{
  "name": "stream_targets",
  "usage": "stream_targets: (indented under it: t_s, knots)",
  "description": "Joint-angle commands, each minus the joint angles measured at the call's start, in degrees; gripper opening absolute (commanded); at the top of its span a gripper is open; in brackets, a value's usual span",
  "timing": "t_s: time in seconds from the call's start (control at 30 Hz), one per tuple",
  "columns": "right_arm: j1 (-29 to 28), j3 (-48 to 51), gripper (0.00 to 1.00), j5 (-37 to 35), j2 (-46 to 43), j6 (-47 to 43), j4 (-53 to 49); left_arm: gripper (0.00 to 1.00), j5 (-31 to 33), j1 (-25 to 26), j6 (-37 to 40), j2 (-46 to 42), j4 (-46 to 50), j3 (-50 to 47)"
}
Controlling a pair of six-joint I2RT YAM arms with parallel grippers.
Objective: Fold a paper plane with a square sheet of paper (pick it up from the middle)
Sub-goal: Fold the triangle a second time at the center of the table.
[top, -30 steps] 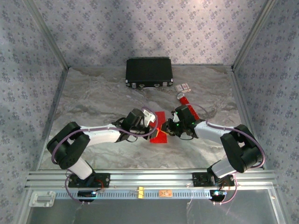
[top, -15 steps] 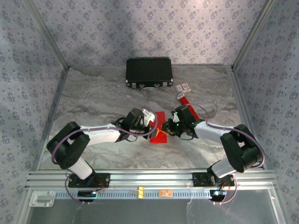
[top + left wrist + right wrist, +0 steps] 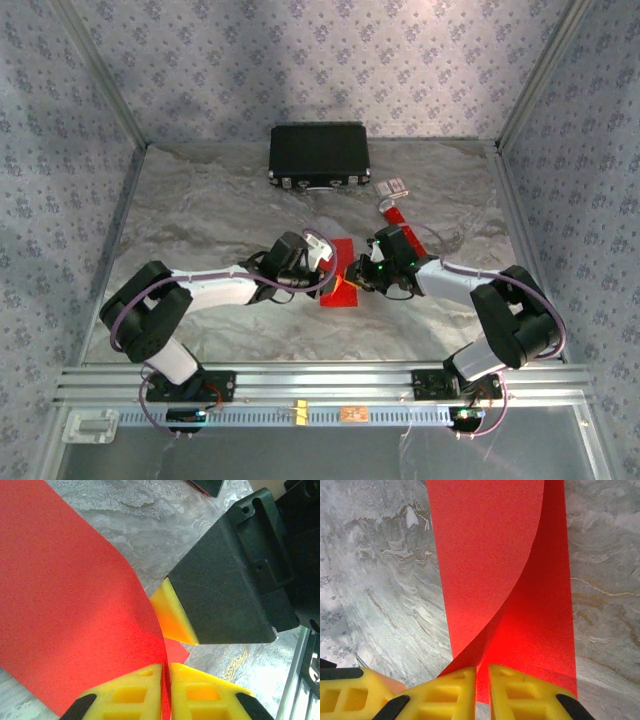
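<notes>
Paper: thin bright red square sheet (image 3: 490, 555), curled between claws
Left claw (image 3: 166, 674): clamped on it
Right claw (image 3: 482, 674): slightly open at it

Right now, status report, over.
Left pincer shut on the red sheet, right pincer slightly open at it. Sheet curled over, not creased flat. Black case, red tube apart behind.

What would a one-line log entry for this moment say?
stage: folding | left hand: shut on red paper sheet | right hand: slightly open at same sheet | sheet: curled over itself, middle of table
</notes>
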State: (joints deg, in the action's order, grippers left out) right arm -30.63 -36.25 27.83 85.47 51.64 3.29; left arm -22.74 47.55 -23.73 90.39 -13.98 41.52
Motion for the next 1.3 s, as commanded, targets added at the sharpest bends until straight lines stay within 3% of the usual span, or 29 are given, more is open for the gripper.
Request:
stream_targets:
  t_s: [0.0, 0.1, 0.67, 1.0, 1.27]
  knots:
    - [0.1, -0.3, 0.15, -0.3, 0.4, 0.5, -0.4, 0.06, -0.7, -0.5, 1.4, -2.0, -0.9, -0.5]
    - [0.1, -0.2, 0.15, -0.9, 0.2, 0.5, -1.1, 0.00, 0.1, -0.5, 1.6, -1.9, -0.3, -0.2]
    - [-5.0, 1.5, 0.08, -9.8, 1.9, 2.3, -4.7, 0.00, 0.6, -0.8, 1.4, 0.1, 1.8, 0.6]
    - [-4.2, 0.0, 0.08, -13.6, 3.2, -3.5, -14.2, 0.00, -0.7, -0.8, -1.2, 2.8, 0.8, 1.4]
    - [-3.3, -2.2, 0.09, -12.9, 2.4, -6.0, -15.5, 0.00, -1.2, -0.7, -4.4, 4.8, -1.4, 2.0]
